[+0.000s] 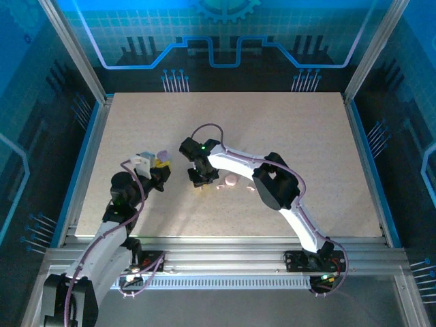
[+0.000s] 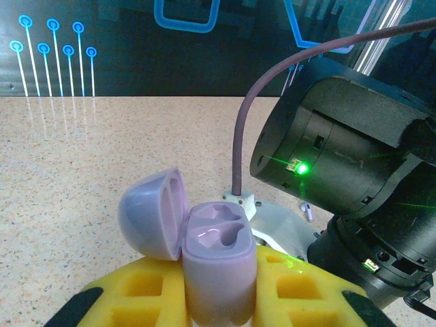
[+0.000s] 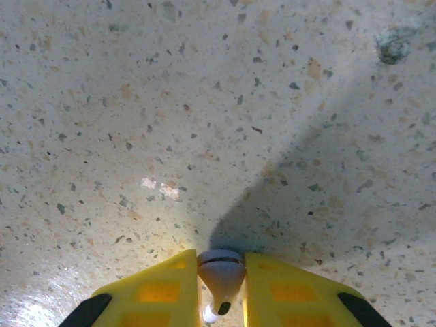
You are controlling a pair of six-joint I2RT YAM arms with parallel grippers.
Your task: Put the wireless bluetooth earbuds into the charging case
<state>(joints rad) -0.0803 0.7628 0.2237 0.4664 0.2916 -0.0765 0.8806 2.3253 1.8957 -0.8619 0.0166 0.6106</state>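
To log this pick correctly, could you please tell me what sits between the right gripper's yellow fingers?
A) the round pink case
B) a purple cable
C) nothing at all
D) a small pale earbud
D: in the right wrist view, the right gripper has its yellow pads on both sides of a small pale earbud.

Overhead camera spans the table point(image 1: 286, 129); the right wrist camera hugs its surface.
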